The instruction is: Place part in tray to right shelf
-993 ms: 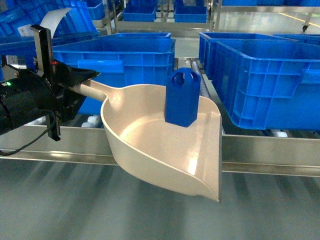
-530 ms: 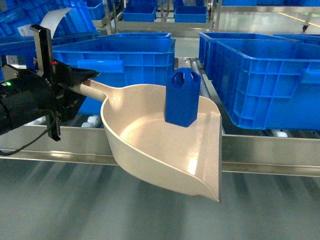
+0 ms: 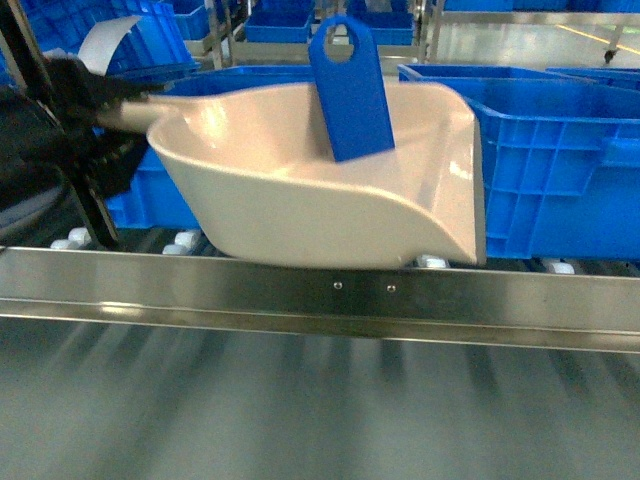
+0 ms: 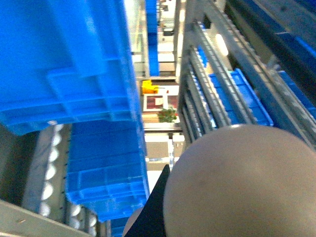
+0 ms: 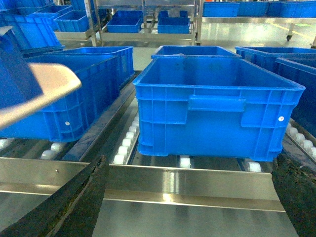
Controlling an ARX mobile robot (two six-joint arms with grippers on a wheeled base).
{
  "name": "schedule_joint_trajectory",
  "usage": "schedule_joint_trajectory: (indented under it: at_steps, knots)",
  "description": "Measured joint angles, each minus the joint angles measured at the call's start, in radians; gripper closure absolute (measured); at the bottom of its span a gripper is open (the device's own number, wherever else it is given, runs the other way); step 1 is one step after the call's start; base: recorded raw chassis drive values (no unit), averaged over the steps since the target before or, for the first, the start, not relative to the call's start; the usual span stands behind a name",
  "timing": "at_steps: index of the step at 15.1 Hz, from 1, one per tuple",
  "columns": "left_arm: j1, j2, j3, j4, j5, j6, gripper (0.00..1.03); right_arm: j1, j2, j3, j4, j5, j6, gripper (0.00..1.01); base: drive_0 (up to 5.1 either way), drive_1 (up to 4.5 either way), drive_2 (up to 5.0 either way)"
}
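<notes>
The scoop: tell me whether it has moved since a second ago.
Yes. The scoop has risen, its lip now above the shelf's front rail.

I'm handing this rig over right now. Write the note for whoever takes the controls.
Left gripper: shut on the scoop's handle, carrying the scoop raised above the shelf's front rail.
Right gripper: open and empty, facing a blue crate on the rollers.
Blue part: stands tilted inside the scoop.
Done: part loaded, scoop brought up to the shelf.
Left: set the scoop with the part down on the shelf, then release.
</notes>
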Motion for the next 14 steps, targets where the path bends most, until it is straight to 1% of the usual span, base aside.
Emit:
schedule_joint_trajectory:
  at_steps: [1,2,3,4,5,6,7,8,9,10,11,12,13,14]
  knots:
    - [0.025,-0.076,0.010,0.008,0.021,-0.001,0.89,0.000,0.000,0.000,0.000,0.000,0.000,0.03,0.0,0.00,0.0]
    - [0.040,-0.116,0.038,0.000,0.021,0.003,0.89,0.000,0.000,0.000,0.000,0.000,0.000,0.03,0.0,0.00,0.0]
    - [0.055,-0.150,0.079,-0.068,0.005,0.015,0.89,0.000,0.000,0.000,0.000,0.000,0.000,0.03,0.0,0.00,0.0]
    - [0.064,-0.178,0.136,-0.153,-0.034,0.032,0.89,0.000,0.000,0.000,0.000,0.000,0.000,0.03,0.0,0.00,0.0]
    - [0.070,-0.187,0.232,-0.269,-0.098,0.061,0.89,0.000,0.000,0.000,0.000,0.000,0.000,0.03,0.0,0.00,0.0]
    - [0.091,-0.181,0.314,-0.356,-0.143,0.086,0.89,0.000,0.000,0.000,0.000,0.000,0.000,0.03,0.0,0.00,0.0]
    - [0.128,-0.151,0.403,-0.441,-0.175,0.118,0.89,0.000,0.000,0.000,0.000,0.000,0.000,0.03,0.0,0.00,0.0]
    - [0.170,-0.107,0.470,-0.483,-0.195,0.142,0.89,0.000,0.000,0.000,0.000,0.000,0.000,0.03,0.0,0.00,0.0]
    - [0.219,-0.041,0.548,-0.536,-0.226,0.171,0.89,0.000,0.000,0.000,0.000,0.000,0.000,0.03,0.0,0.00,0.0]
    - [0.250,0.029,0.630,-0.599,-0.274,0.207,0.89,0.000,0.000,0.000,0.000,0.000,0.000,0.03,0.0,0.00,0.0]
    - [0.266,0.086,0.706,-0.643,-0.335,0.258,0.89,0.000,0.000,0.000,0.000,0.000,0.000,0.03,0.0,0.00,0.0]
    - [0.267,0.172,0.849,-0.710,-0.382,0.321,0.89,0.000,0.000,0.000,0.000,0.000,0.000,0.03,0.0,0.00,0.0]
    - [0.252,0.227,0.962,-0.761,-0.418,0.370,0.89,0.000,0.000,0.000,0.000,0.000,0.000,0.03,0.0,0.00,0.0]
    - [0.210,0.266,1.078,-0.811,-0.500,0.457,0.89,0.000,0.000,0.000,0.000,0.000,0.000,0.03,0.0,0.00,0.0]
